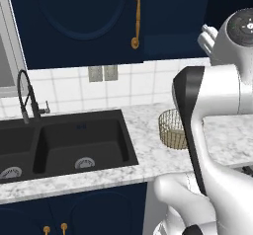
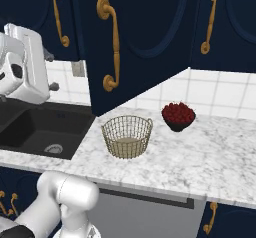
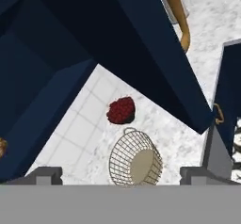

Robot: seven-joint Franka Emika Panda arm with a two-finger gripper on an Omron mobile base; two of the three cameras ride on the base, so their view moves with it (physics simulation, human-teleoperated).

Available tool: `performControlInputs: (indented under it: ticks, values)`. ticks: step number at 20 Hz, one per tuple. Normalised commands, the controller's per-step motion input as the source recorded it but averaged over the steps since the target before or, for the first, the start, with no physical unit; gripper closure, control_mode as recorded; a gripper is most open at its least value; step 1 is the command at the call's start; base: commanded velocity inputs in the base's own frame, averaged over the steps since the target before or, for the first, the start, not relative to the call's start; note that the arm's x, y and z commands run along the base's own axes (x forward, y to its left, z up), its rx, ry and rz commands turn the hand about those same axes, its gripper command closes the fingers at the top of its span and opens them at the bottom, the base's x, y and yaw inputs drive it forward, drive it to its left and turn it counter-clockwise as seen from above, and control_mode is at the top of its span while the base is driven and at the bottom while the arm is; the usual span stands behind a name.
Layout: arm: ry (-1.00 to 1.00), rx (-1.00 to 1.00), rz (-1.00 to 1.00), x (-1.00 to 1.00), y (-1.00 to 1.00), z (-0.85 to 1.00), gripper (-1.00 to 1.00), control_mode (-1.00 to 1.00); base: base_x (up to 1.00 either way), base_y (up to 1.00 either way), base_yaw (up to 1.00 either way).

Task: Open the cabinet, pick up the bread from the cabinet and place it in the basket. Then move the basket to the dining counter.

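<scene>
Right base view: we list the basket (image 2: 127,136), empty, on the marble sink counter (image 2: 210,147), dark red object (image 2: 178,115) at its 2 o'clock, cabinet (image 2: 135,37) door swung open above. Hand view: gripper (image 3: 121,175) jaws wide apart, holding nothing.

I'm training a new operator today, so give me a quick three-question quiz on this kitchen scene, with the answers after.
1. True or false: the basket holds the bread.
2. What sits on the counter beside the basket: A, a dark bowl of red fruit; B, a kettle; C, a plate?
3. Fill in: the cabinet door above the basket stands ____.

Key: 1 false, the basket is empty. 2 A. 3 open.
</scene>
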Motion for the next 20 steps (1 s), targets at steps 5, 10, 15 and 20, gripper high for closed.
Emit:
performControlInputs:
  ticks: [5,10,15,20]
  values:
    - [-0.24,0.13,-0.21,0.57,-0.23,0.00,-1.00,-1.00,0.00,0.00,0.00]
    - [-0.12,0.08,-0.45,0.48,0.05,0.01,-1.00,-1.00,0.00,0.00,0.00]
    - [-0.19,0.18,-0.34,0.07,-0.21,-0.01,-1.00,-1.00,0.00,0.00,0.00]
    - [-0.36,0.13,-0.16,0.28,-0.61,-0.25,-1.00,-1.00,0.00,0.00,0.00]
